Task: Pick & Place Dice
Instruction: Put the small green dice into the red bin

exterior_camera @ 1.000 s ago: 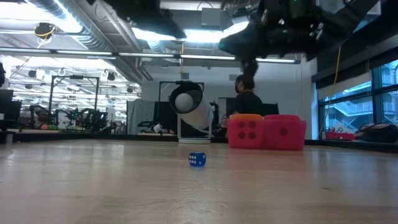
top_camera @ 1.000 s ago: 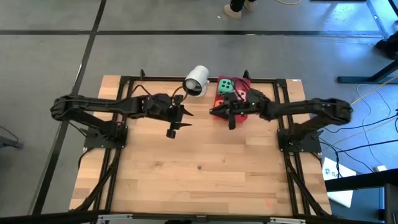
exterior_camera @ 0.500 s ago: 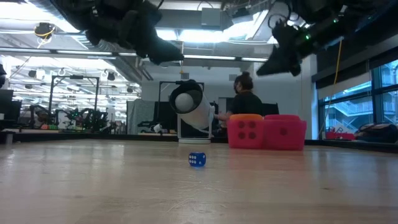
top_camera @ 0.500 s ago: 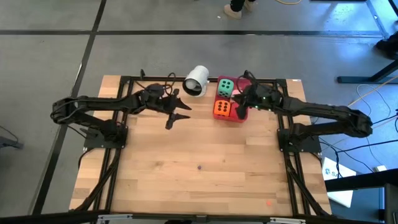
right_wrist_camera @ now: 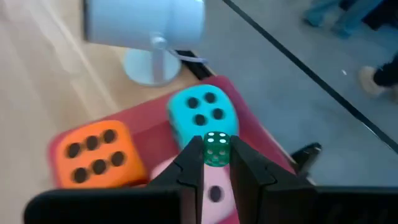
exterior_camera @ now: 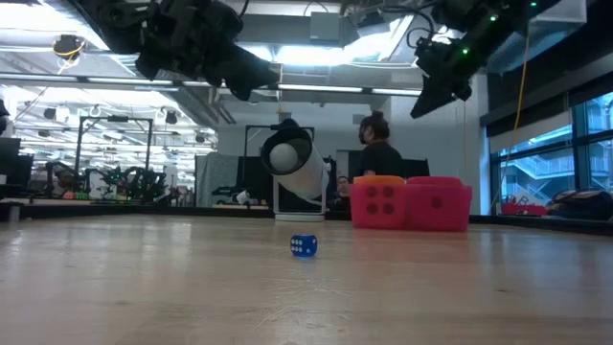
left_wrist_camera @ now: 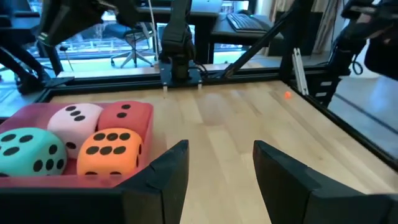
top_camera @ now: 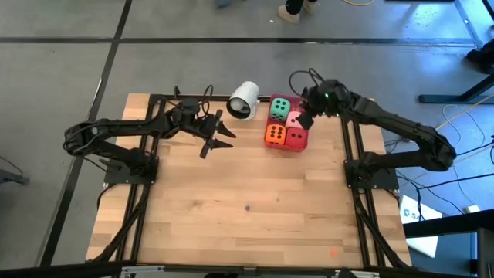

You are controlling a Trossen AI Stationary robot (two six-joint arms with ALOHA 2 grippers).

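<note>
Dice: where do they sit?

Four soft ones fill the red tray (top_camera: 307, 144), packed two by two and touching. The big green die (top_camera: 279, 108) takes the tray corner nearest the white cup (top_camera: 245, 99), with the pink die (top_camera: 293, 120) next to it. The orange die (top_camera: 275, 136) and the red die (top_camera: 296, 138) make the tray's other row, orange on the cup's side.

Any others?

A small green die (right_wrist_camera: 216, 149) hangs above the tray, and a small blue die (exterior_camera: 304, 246) lies on the worktop (top_camera: 247, 177), well apart from the tray.

What holds the small green one?

The right hand (top_camera: 303, 121). It is clenched on that die, which is pinched between its two fingertips. It hovers over the tray, above the pink die, on the side away from the cup.

And the left hand?

The left hand (top_camera: 216, 145) is off the tray on the cup's side, raised above the worktop. Its fingers are spread and hold nothing. Its own camera looks between them at bare worktop, with the tray and all four soft dice in sight off to the left.

How does the cup stand?

It is tilted on a small stand, just beside the tray corner that holds the big green die.

Anyone beyond the worktop?

A person in dark clothes shows behind the tray in the low view.
</note>
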